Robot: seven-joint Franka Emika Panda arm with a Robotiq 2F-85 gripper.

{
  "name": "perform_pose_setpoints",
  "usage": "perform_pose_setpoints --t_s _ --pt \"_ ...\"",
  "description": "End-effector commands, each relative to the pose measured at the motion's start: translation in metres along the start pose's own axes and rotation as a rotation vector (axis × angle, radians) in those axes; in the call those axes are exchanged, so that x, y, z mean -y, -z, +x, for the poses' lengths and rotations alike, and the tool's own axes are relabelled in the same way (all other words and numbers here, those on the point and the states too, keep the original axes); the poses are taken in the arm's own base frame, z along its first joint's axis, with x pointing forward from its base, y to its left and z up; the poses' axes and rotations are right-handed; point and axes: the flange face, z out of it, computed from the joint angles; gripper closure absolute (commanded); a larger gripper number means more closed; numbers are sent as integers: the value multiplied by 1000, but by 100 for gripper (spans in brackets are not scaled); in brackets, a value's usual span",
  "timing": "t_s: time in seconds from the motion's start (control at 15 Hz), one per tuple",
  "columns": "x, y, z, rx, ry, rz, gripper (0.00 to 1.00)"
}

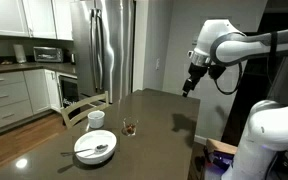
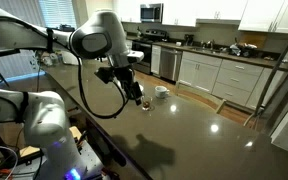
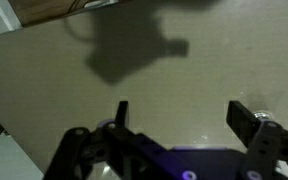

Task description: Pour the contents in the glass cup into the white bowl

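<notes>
Tool (image 1: 189,86) jaws wide, nothing gripped, high over counter (image 1: 162,108), prob pre-grasp; glass cup (image 1: 130,128) upright so contents stay in, well apart from tool, near white bowl (image 1: 94,149).

Exterior view, dark tabletop (image 1: 164,110) across lower centre. White bowl (image 1: 94,148) holding 1 spoon (image 1: 101,149) at lower left. White mug (image 1: 96,119) just above it in frame. Glass cup (image 1: 130,128) upright, right of the mug, dark contents (image 1: 130,131) at its bottom. Gripper (image 1: 189,86) hangs at upper right, well apart from the cup.
</notes>
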Motion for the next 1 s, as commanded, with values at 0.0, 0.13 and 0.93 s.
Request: perform_pose_setpoints --t_s 0.0,0.13,0.93 --pt "0 1 0 1 0 0 0" --pt "0 1 0 1 0 0 0" --pt "4 -3 12 10 -9 6 0"
